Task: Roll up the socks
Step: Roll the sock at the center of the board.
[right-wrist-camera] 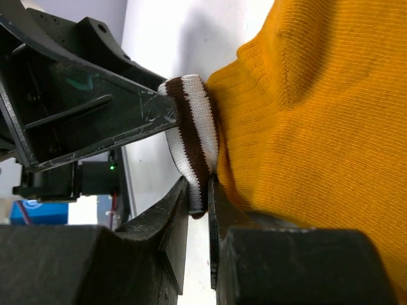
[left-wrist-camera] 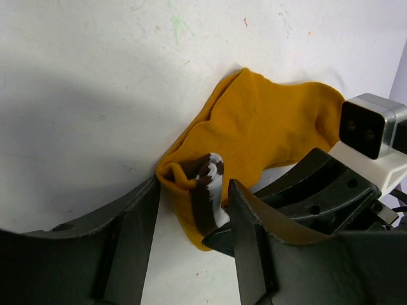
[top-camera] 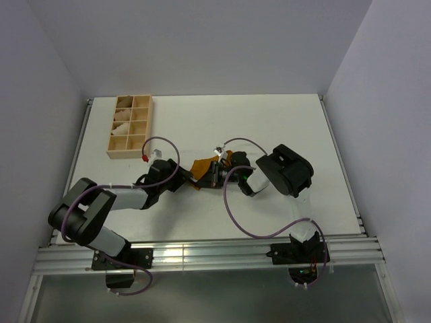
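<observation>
One sock [left-wrist-camera: 267, 127]: cuff [right-wrist-camera: 191, 127] folded in, roll barely started; most is left for you.
Right gripper [right-wrist-camera: 198, 190]: pinched on cuff.
Left gripper [left-wrist-camera: 192, 189]: half-open, straddling cuff, no hold.

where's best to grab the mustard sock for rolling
The folded striped cuff, approached from the cuff end, low over the table: it bunches into a raised ridge that is easy to pinch, while the rest of the mustard sock lies flat.

Robotics lab cell: white worktop [top-camera: 283, 128], plain white enclosing walls [top-camera: 202, 40], aluminium mounting rail [top-camera: 215, 254] at 6 o'clock.
</observation>
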Robot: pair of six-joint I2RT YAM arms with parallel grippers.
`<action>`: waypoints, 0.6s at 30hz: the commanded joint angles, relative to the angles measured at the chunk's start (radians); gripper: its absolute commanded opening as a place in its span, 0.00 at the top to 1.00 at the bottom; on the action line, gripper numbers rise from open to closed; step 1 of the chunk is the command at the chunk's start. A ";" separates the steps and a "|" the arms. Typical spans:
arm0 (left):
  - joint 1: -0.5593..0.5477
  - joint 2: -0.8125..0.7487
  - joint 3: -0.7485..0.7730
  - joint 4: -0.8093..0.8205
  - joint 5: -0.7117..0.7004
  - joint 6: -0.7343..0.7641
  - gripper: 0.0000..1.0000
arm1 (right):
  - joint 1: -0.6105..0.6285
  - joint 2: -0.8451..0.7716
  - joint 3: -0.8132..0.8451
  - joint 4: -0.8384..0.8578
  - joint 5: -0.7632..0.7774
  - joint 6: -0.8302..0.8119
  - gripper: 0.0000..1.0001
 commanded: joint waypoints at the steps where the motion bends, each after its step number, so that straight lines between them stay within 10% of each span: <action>1: 0.003 0.039 0.015 0.012 0.016 0.021 0.47 | -0.004 0.035 -0.007 -0.017 -0.042 0.027 1.00; 11: -0.003 0.074 0.031 -0.026 0.008 0.012 0.86 | -0.012 0.029 0.006 -0.060 -0.040 0.024 1.00; 18: -0.006 0.087 0.093 -0.130 -0.018 0.028 0.99 | -0.012 -0.098 -0.028 -0.192 0.062 -0.089 0.73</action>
